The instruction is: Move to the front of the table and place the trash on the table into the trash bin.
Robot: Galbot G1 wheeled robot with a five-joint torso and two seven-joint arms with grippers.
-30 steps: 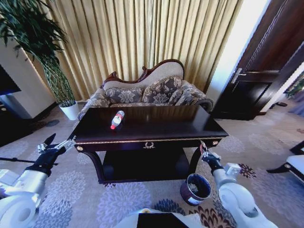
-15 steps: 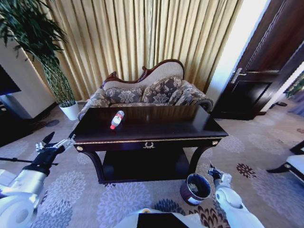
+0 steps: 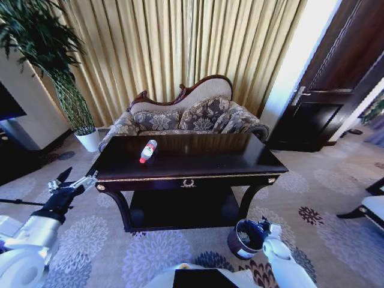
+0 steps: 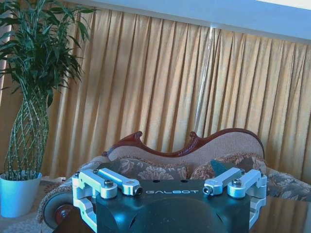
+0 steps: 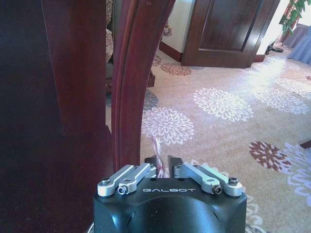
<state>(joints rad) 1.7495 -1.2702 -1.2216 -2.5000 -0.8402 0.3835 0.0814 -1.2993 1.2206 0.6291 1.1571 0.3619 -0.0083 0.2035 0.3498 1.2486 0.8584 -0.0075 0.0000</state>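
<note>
Carpeted room, bottle (image 3: pixel 148 150) on table (image 3: pixel 198 163), right tool (image 5: pixel 163 165) just opening, wrapper (image 5: pixel 157 151) still between its fingers

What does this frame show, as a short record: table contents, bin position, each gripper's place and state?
table contents: one bottle lying on its side on the table
bin: trash bin on the carpet by the table's front right leg
right gripper: low, at the bin's rim, just opening, a thin red-and-white scrap still between its fingers
left gripper: open, empty, raised off the table's left end
</note>
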